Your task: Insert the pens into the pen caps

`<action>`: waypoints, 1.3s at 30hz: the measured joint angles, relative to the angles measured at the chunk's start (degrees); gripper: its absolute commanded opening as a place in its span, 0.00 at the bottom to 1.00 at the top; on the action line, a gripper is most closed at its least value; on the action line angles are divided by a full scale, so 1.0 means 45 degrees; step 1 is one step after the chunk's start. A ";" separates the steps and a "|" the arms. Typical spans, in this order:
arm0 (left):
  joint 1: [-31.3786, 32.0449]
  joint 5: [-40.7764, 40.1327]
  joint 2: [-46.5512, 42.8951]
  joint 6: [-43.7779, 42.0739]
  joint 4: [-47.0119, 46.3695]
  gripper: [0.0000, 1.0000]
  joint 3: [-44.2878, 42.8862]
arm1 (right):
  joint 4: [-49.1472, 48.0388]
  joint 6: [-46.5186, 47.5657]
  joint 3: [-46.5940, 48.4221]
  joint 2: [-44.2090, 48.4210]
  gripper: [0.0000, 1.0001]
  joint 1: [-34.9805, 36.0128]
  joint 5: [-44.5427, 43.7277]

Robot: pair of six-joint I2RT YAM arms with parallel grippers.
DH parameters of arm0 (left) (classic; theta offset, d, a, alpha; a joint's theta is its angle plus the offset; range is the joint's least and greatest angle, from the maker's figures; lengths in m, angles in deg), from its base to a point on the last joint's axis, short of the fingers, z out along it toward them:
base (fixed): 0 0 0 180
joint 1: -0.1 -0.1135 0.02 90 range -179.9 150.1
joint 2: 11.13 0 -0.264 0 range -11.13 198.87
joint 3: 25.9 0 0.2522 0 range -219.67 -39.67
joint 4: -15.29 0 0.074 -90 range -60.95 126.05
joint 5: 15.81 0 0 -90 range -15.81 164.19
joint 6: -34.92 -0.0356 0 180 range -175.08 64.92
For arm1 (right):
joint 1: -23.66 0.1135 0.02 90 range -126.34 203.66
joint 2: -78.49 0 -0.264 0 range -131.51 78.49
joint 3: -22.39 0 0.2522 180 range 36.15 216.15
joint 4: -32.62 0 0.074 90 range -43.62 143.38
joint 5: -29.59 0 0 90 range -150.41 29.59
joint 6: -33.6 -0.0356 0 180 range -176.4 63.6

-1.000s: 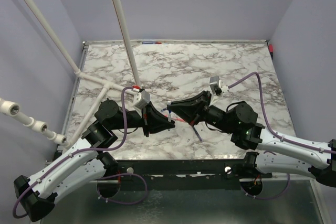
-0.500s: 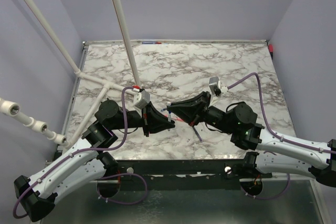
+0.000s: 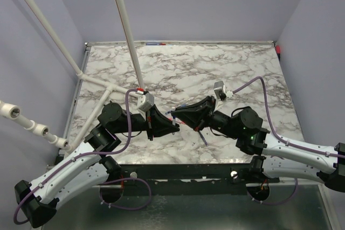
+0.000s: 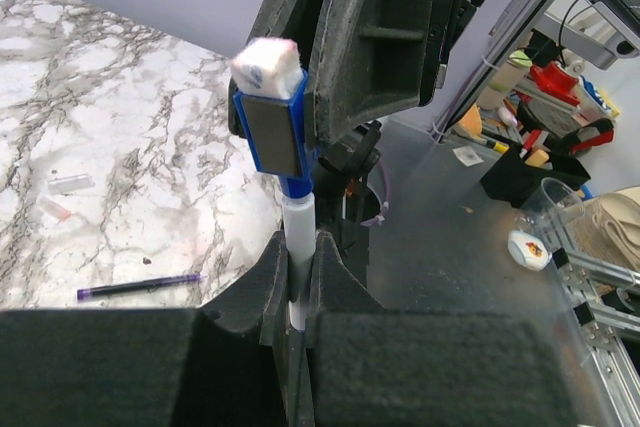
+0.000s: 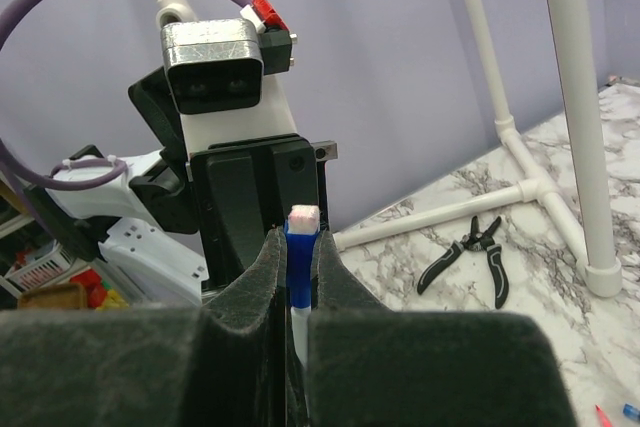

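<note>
My right hand (image 5: pixel 296 257), pinching the blue cap (image 4: pixel 272 137), is holding still by the left hand (image 4: pixel 297 267), which pinches the blue pen (image 4: pixel 298 222) just beside it; the cap looks seated, so this pair seems nearly done

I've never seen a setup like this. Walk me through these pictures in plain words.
Two robot arms, the left arm and the right arm, stand at the near edge of a marble table. One picture looks down from above; the other two come from a camera on each wrist. The left gripper pinches a white-barrelled pen; the right gripper pinches the blue cap at its end. A purple pen and small loose caps lie on the marble, as do pliers, beside a white pipe frame.
</note>
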 measured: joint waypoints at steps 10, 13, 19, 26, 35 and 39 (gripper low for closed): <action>0.0000 -0.0223 -0.0083 0.0306 -0.0063 0.00 0.0214 | -0.0544 -0.0170 -0.0500 0.0053 0.01 0.0000 -0.0010; 0.0000 -0.0296 -0.0083 0.0403 -0.0083 0.00 0.0214 | -0.0539 -0.0170 -0.0544 0.0117 0.01 0.0000 -0.0015; 0.0024 -0.0398 -0.0053 0.0593 -0.0083 0.00 0.0209 | -0.0374 -0.0160 -0.0602 0.0219 0.01 0.0000 -0.0010; 0.0029 -0.0379 0.0476 0.0588 0.0491 0.00 -0.0209 | 0.0214 -0.0049 -0.0607 0.0447 0.01 -0.0034 -0.0233; 0.0092 -0.0374 0.0957 0.0559 0.1195 0.00 -0.0797 | 0.0889 0.0092 -0.0500 0.0743 0.01 -0.0053 -0.0491; 0.0121 -0.0374 0.1127 0.0495 0.1462 0.00 -0.1117 | 0.0923 0.0087 -0.0500 0.0899 0.01 -0.0053 -0.0563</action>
